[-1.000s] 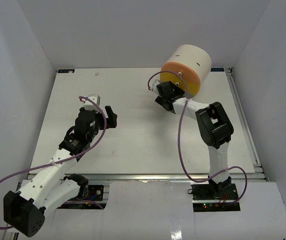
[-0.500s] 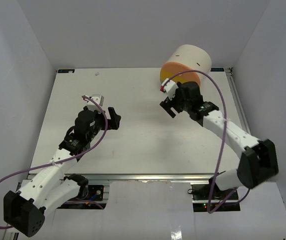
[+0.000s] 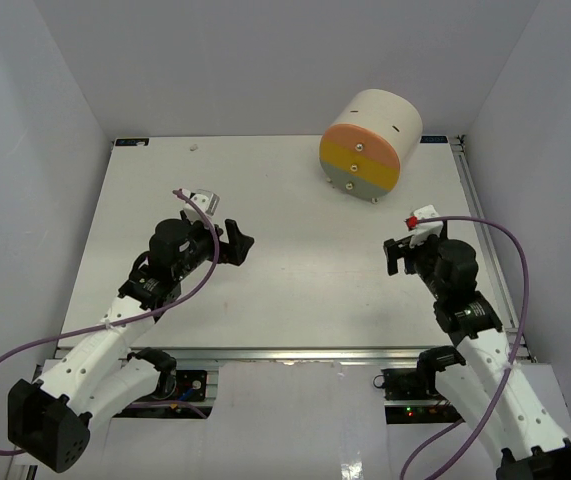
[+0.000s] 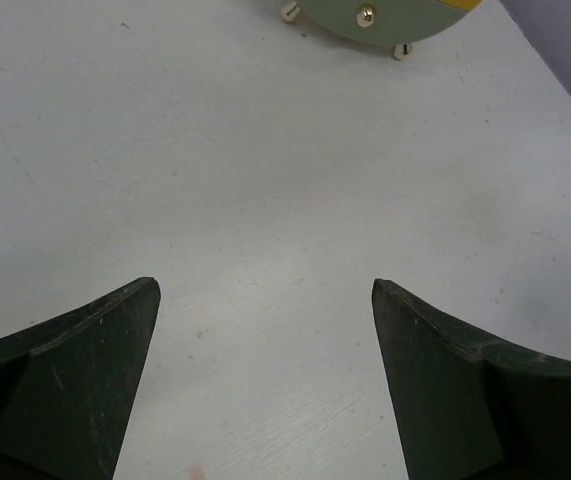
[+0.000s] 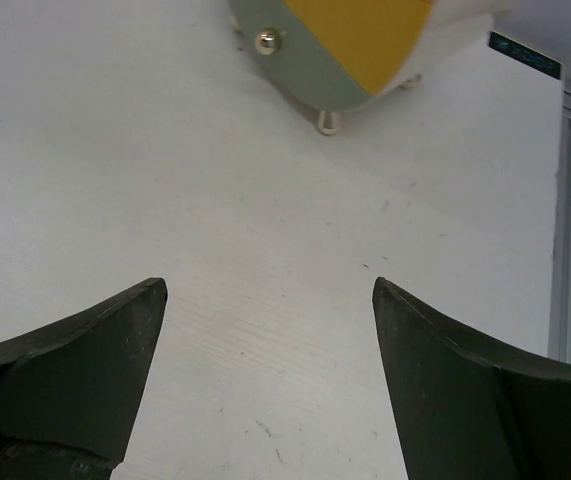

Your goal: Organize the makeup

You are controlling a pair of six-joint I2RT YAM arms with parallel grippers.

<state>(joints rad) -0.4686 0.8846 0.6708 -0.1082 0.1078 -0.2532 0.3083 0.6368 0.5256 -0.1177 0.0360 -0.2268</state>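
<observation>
Basically one big item on a matte white tabletop [image 3: 295,290], flat, with fine scratches and small dark specks in the wrist views. At the far right stands a smooth cream cylinder [image 3: 393,108], its round face turned toward the arms. That face is split into three bands: a pink drawer front [image 3: 365,133], a yellow drawer front [image 3: 360,155] and a grey-green drawer front [image 3: 363,180]. A small shiny brass-coloured knob [image 5: 264,41] sits on the grey-green band, and short metal feet [image 5: 326,123] touch the table under it.

Left gripper [image 3: 237,243] — black, wedge-shaped fingers with scuffed edges — has its jaws spread wide, with only bare table between them, left of centre. Right gripper [image 3: 401,257] has the same fingers, also spread wide and holding nothing, on the near side of the cylinder and well apart from it.

Where the makeup lies cannot be told from these views.
</observation>
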